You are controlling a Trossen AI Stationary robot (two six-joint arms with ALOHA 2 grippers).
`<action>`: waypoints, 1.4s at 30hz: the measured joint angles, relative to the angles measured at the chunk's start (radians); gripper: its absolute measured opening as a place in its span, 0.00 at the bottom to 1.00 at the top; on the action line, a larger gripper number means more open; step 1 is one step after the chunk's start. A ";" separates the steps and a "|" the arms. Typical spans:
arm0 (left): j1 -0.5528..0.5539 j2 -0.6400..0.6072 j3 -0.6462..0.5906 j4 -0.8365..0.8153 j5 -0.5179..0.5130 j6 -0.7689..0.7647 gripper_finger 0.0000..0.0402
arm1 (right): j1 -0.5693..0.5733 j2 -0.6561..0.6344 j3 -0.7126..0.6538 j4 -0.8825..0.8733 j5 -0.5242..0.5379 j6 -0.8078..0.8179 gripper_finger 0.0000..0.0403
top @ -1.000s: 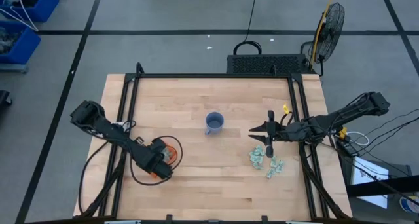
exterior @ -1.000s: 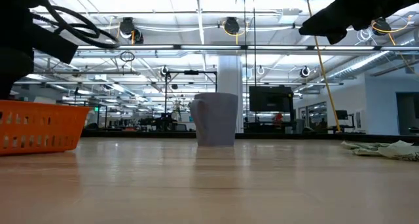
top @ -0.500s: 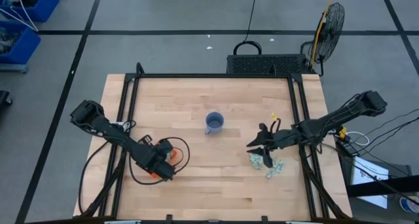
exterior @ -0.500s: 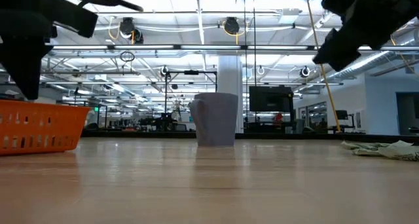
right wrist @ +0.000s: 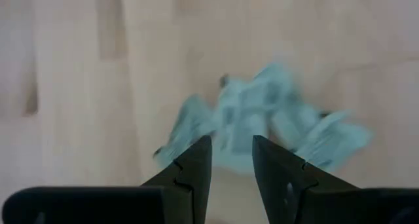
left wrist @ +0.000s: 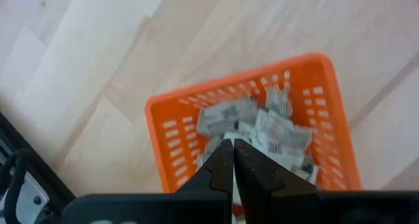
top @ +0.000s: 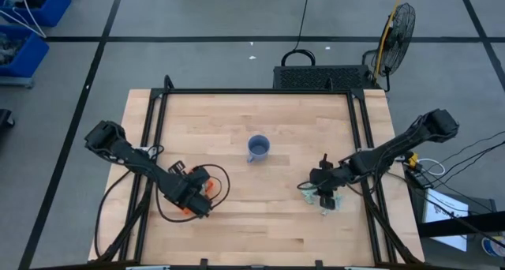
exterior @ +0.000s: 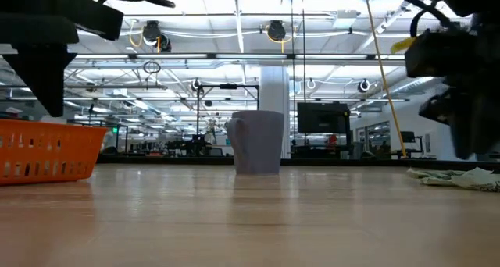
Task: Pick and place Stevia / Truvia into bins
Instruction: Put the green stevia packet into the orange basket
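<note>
A loose pile of pale green and white sweetener packets [right wrist: 262, 119] lies flat on the table near its right edge [top: 330, 202], low at the right of the low view [exterior: 461, 177]. My right gripper [right wrist: 231, 152] hovers open just above the pile [top: 322, 193], fingers pointing down, touching nothing I can see. The orange bin [left wrist: 196, 96] stands on the table's left near part [top: 207, 186] [exterior: 47, 150] and holds several packets [left wrist: 262, 126]. My left gripper [left wrist: 232, 145] is shut and hangs over the bin, holding nothing.
A blue-grey mug [top: 258, 148] [exterior: 258, 142] stands upright mid-table between the two arms. Bare wood lies between bin and pile. Black frame rails [top: 367, 155] run along the table's left and right sides, close to the pile.
My right gripper has swung toward the table's near edge and come down over the packet pile, tipping its fingers downward; it stays open. The pile has not visibly shifted. My left gripper has stayed over the bin.
</note>
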 joint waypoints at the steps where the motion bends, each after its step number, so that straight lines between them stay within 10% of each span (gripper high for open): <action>1: 0.000 0.000 0.000 -0.001 -0.009 -0.008 0.05 | 0.013 0.005 0.000 0.003 -0.003 0.001 0.26; 26: 0.000 0.000 0.000 0.000 -0.076 -0.009 0.05 | 0.165 0.144 0.002 0.108 0.057 0.067 0.25; 32: 0.000 0.000 0.000 0.001 -0.099 -0.015 0.05 | 0.165 0.161 0.002 0.125 0.055 0.072 0.12; 42: -0.003 0.000 0.000 0.049 -0.311 -0.073 0.05 | 0.154 0.161 0.001 0.625 0.087 -0.088 0.01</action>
